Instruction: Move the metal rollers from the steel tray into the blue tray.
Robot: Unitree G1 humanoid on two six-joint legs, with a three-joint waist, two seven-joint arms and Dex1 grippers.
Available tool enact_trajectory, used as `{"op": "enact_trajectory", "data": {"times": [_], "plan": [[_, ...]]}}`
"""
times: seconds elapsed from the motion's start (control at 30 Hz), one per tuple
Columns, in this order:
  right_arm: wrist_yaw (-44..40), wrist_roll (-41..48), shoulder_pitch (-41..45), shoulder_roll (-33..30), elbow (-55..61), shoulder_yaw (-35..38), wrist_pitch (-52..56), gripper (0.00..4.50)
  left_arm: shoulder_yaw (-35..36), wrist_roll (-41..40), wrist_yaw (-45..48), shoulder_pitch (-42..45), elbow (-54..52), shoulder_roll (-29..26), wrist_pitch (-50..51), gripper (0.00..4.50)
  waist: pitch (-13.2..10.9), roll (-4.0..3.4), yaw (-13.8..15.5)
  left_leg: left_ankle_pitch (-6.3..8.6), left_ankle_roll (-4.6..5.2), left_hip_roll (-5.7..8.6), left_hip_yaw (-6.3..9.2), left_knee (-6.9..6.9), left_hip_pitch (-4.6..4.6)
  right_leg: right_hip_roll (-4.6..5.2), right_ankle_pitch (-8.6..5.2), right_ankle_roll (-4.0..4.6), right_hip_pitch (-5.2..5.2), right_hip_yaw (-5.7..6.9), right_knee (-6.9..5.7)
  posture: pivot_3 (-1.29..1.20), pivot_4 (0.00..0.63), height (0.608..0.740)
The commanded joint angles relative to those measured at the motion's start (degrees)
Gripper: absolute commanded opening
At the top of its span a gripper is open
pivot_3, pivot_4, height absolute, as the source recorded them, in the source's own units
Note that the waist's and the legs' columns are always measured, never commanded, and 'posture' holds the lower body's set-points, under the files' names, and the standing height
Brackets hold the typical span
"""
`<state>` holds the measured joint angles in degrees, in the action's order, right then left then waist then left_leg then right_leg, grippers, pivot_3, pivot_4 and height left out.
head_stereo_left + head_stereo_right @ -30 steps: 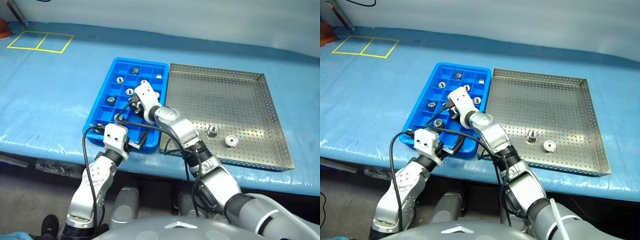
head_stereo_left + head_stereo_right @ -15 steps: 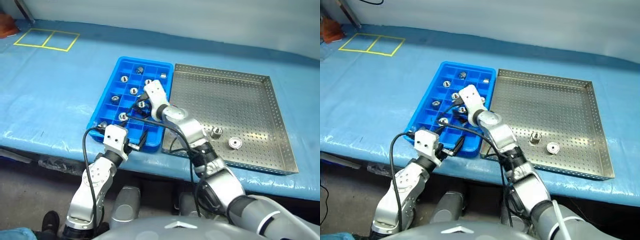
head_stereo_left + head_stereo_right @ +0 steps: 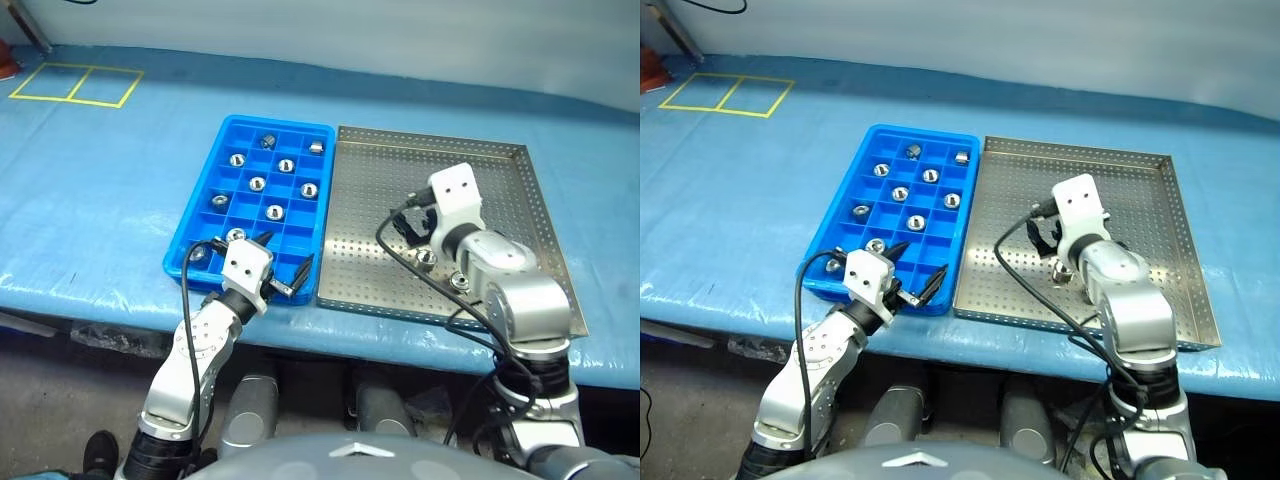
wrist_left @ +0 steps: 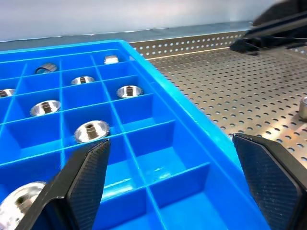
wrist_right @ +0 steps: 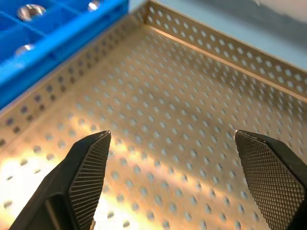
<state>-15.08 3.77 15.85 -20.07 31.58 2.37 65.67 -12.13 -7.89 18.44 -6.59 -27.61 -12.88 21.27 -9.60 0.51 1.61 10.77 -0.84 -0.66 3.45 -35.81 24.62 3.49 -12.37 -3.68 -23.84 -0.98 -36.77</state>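
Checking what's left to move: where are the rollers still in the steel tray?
In the head views, two metal rollers sit near the front of the steel tray, just below the open right gripper.

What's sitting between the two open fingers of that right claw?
Nothing is held. In the right wrist view, bare perforated floor of the steel tray shows between the right claw's wide-open fingers; the blue tray lies beyond.
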Motion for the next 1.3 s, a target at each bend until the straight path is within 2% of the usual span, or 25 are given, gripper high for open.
{"op": "enact_trajectory", "data": {"times": [0.03, 0.17, 0.37, 0.73, 0.87, 1.0, 1.07, 1.3], "plan": [[0.40, 0.93, -2.39, -0.78, 7.23, 2.00, 4.26, 4.39, -0.71, -0.50, 0.77, 0.85, -0.19, 0.35, -0.35, 4.50, 0.00, 0.00, -0.52, 0.00, 0.00, -0.01, 0.00, -0.01, -0.02, -0.01, 0.00, 0.00, 0.01, 0.00, -0.01, 0.08, 0.150, 0.740], [1.01, 2.29, -5.59, 1.82, 10.03, 2.01, 7.24, 4.39, -1.32, -0.79, 1.65, 1.75, 0.80, 0.67, -0.20, 4.50, 0.00, 0.00, -1.01, 0.00, 0.00, -0.03, 0.00, -0.12, -0.03, -0.01, 0.00, -0.01, 0.04, 0.01, -0.04, 0.05, 0.150, 0.740], [2.84, 2.24, -8.46, 4.46, 7.30, 1.25, 5.78, 4.39, -1.56, -0.77, 2.28, 2.16, 1.29, 0.95, -0.30, 4.50, 0.01, 0.01, -1.13, 0.00, -0.01, 0.00, 0.01, -0.15, 0.00, 0.02, 0.01, -0.03, 0.06, 0.01, 0.01, 0.04, 0.150, 0.740], [3.19, 2.57, -11.21, 4.01, 1.65, 1.79, 1.23, 4.39, -1.28, -0.61, 1.97, 1.52, 0.89, 1.24, -0.31, 4.50, 0.01, 0.01, -1.81, 0.00, 0.00, 0.00, 0.02, -0.14, -0.01, 0.01, 0.01, -0.03, 0.07, 0.01, 0.00, 0.06, 0.150, 0.740], [3.60, 2.67, -11.42, 4.88, 1.04, 1.11, 0.63, 3.57, -1.22, -0.60, 1.93, 1.47, 0.80, 1.32, -0.29, 4.50, 0.01, 0.01, -1.80, 0.00, 0.00, 0.00, 0.02, -0.14, -0.01, 0.01, 0.01, -0.03, 0.07, 0.02, 0.00, 0.07, 0.150, 0.740], [3.60, 2.82, -11.18, 5.28, 1.09, 0.77, -0.03, 2.17, -0.90, -0.62, 1.83, 1.44, 0.74, 1.35, -0.41, 4.50, 0.01, 0.01, -1.80, 0.00, 0.00, 0.00, 0.02, -0.15, -0.01, 0.01, 0.01, -0.04, 0.08, 0.02, 0.00, 0.07, 0.150, 0.740], [3.77, 2.83, -10.78, 5.41, 1.08, 0.65, -0.64, 1.69, -0.33, -0.85, 1.64, 1.20, 0.59, 1.47, -0.67, 4.50, 0.01, 0.01, -1.80, 0.00, 0.00, 0.00, 0.03, -0.15, -0.01, 0.01, 0.01, -0.04, 0.08, 0.02, -0.01, 0.07, 0.150, 0.740], [3.12, 3.53, -5.56, 6.19, 1.92, -3.52, -2.84, 1.69, 2.18, -0.82, 1.59, -0.10, -0.22, 1.28, -4.68, 4.50, 0.00, 0.01, -2.16, 0.00, 0.00, -0.02, 0.03, -0.14, -0.02, -0.01, 0.01, -0.04, 0.05, 0.02, -0.04, 0.11, 0.150, 0.740]]}}
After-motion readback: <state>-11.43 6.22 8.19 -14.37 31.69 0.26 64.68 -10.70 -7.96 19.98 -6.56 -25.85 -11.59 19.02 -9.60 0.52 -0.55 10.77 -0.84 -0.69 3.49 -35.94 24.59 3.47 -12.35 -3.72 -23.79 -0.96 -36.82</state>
